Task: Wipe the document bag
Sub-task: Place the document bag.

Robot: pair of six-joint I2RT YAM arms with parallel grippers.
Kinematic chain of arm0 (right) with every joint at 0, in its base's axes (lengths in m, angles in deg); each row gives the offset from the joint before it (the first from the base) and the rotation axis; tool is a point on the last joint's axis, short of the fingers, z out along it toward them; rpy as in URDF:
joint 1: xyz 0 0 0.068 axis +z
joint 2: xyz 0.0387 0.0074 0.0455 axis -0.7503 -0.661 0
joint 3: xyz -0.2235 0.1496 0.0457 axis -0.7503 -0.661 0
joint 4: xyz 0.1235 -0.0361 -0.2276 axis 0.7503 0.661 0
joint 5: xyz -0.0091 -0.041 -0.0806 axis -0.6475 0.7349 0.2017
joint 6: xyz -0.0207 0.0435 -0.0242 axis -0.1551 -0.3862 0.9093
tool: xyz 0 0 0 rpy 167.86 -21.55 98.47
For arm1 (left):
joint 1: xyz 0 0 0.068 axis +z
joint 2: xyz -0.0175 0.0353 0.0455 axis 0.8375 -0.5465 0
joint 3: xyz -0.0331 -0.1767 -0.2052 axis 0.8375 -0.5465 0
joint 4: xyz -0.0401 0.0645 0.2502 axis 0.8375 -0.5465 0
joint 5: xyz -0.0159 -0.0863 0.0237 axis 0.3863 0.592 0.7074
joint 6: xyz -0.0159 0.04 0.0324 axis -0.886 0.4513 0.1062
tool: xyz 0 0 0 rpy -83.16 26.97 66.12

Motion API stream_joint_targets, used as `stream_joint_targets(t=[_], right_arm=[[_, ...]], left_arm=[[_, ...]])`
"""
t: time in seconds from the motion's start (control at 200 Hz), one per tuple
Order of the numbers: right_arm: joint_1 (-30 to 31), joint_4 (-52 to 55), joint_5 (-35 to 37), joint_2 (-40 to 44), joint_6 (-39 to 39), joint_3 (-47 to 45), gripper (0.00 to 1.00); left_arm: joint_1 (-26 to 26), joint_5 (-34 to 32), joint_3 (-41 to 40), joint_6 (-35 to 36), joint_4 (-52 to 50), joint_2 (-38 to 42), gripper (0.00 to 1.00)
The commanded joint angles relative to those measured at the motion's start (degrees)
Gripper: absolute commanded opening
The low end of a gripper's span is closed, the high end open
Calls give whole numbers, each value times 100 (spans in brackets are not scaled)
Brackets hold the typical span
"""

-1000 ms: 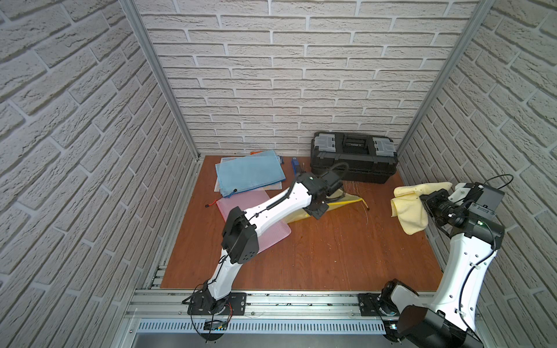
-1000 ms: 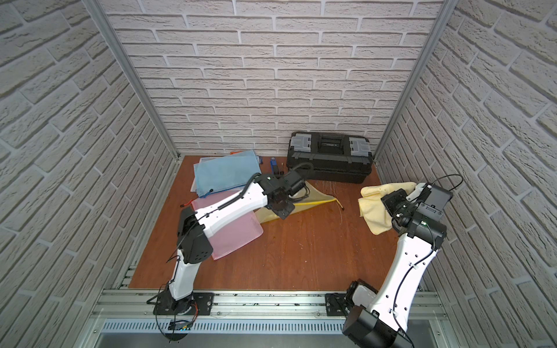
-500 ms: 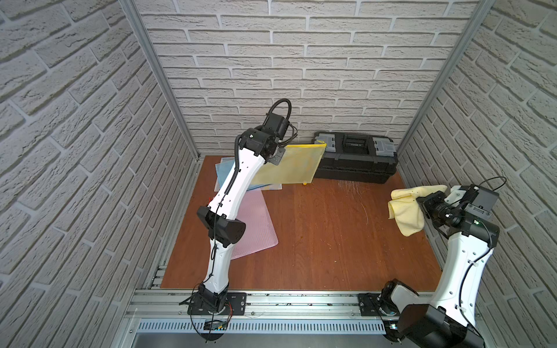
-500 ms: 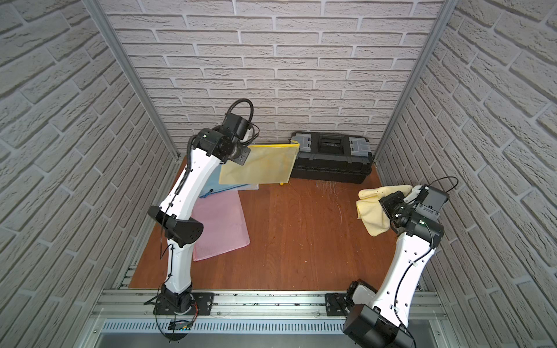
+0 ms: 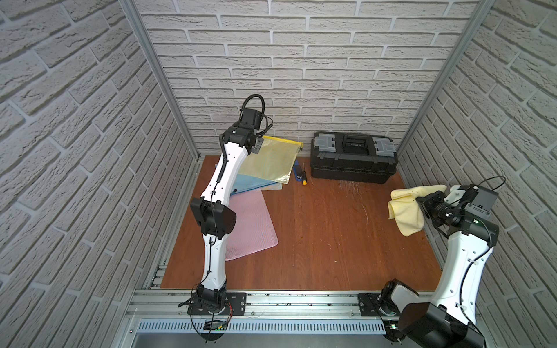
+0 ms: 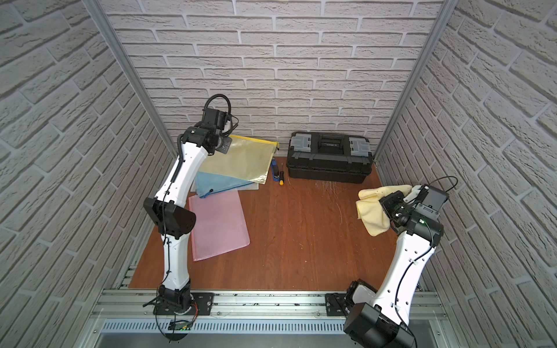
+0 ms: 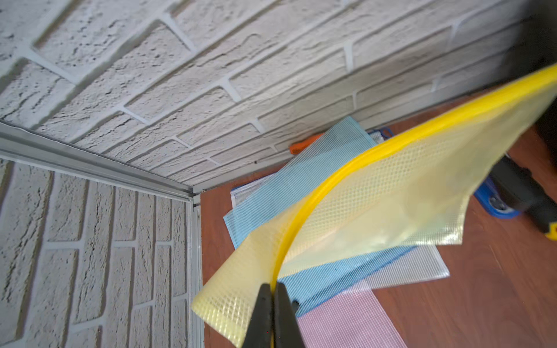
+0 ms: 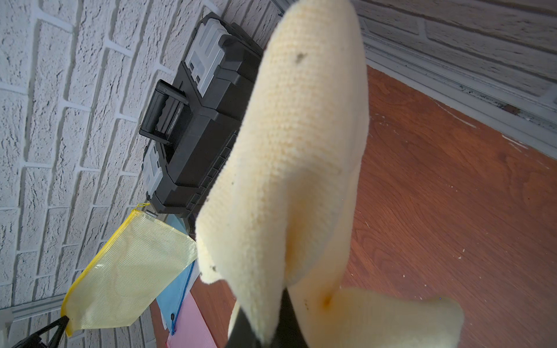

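So the yellow bag (image 5: 271, 159) is pinched at its zipper-edge corner by the closed left end effector (image 7: 272, 304) and is held up just beside the toolbox (image 5: 352, 156), on the left arm's side. It hangs over a blue bag (image 5: 250, 183), and a pink bag (image 5: 250, 223) is laid flat on the surface (image 5: 325, 235) farther from the toolbox. The cloth (image 5: 407, 211) is clamped in the closed right end effector (image 5: 423, 202) and dangled near the toolbox's other end, well apart from the yellow bag.

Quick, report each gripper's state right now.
Left gripper: shut on the yellow mesh document bag.
Right gripper: shut on the pale yellow cloth.
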Motion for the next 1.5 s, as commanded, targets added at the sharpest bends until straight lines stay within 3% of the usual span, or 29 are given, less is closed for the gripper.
stream_joint_targets(t=[0.0,0.445,0.52,0.6,0.655,0.755,0.77,0.885,1.075,1.255,1.375,1.495], right_arm=[[-22,-277,-141,3,20,-95,2],[-22,-399,-227,-58,-22,-260,2],[-22,-451,-279,-58,-57,-296,2],[-22,-457,-313,-42,-58,-319,2],[-22,-433,-312,-32,-18,-327,2],[-22,-375,-308,-28,38,-324,2],[-22,-375,-308,-23,46,-328,2],[-20,-405,-351,-14,47,-384,2],[-6,-439,-464,20,55,-544,2],[213,-537,-515,254,152,-609,2],[843,-530,-349,355,267,-536,2],[2043,-744,38,319,155,-556,2]], left_arm=[[322,228,559,-55,574,-265,0],[919,305,-637,-527,704,-674,0],[987,247,-619,-665,646,-816,11],[1084,177,-574,-829,527,-974,14],[1142,110,-590,-918,485,-1059,28],[1236,-349,-647,-1119,446,-1154,95],[1240,-434,-673,-1153,459,-1138,98],[1233,-843,-1268,-1246,968,-641,98],[1081,-1567,-3093,-1422,2421,1404,98],[863,-1955,-4483,-1763,2352,3001,98],[701,-1716,-5407,-2189,1697,3735,98],[439,-1380,-6217,-2913,829,4116,98]])
